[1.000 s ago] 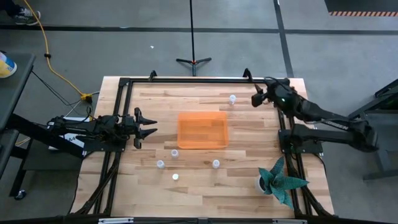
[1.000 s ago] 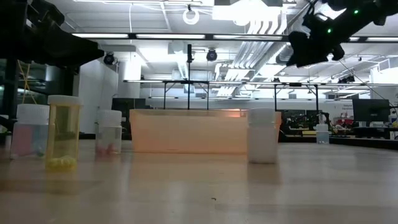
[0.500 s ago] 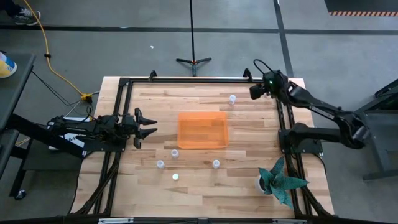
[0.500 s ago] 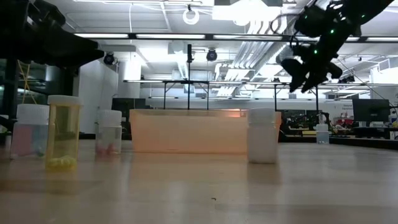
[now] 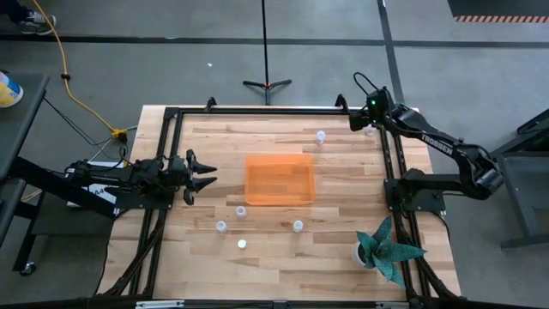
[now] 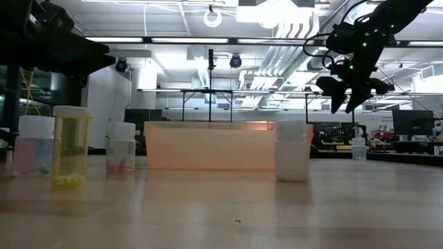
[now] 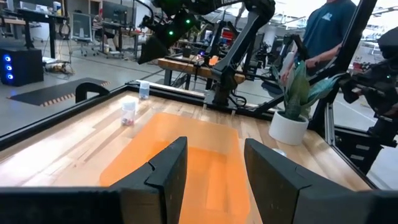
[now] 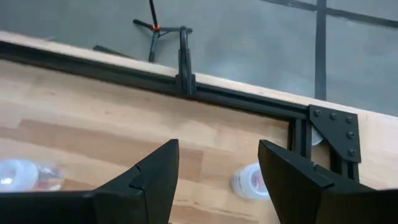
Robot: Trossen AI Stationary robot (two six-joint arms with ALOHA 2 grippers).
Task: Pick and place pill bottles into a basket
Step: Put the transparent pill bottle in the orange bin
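The orange basket (image 5: 279, 178) rests on the table's middle. Small white pill bottles stand near it: one at the far side (image 5: 321, 136), and several on the near side (image 5: 241, 210) (image 5: 221, 227) (image 5: 298, 226) (image 5: 242, 244). My right gripper (image 5: 354, 122) is open in the air at the far right corner. In its wrist view (image 8: 217, 186) a bottle (image 8: 251, 181) stands below, between the fingers' lines, untouched. My left gripper (image 5: 208, 175) waits open left of the basket, which also shows in its wrist view (image 7: 180, 155).
A teal plant in a white pot (image 5: 386, 249) stands at the near right. A black frame rail (image 8: 236, 99) with a corner bracket (image 8: 331, 130) runs along the far edge. In the low view a yellow bottle (image 6: 69, 149) stands at left. A person (image 7: 329, 31) stands beyond the table.
My right gripper has gone toward the table's far edge and far right corner, has come down and has tipped its fingers downward. Its fingers have stayed open. The bottles and the basket have not moved.
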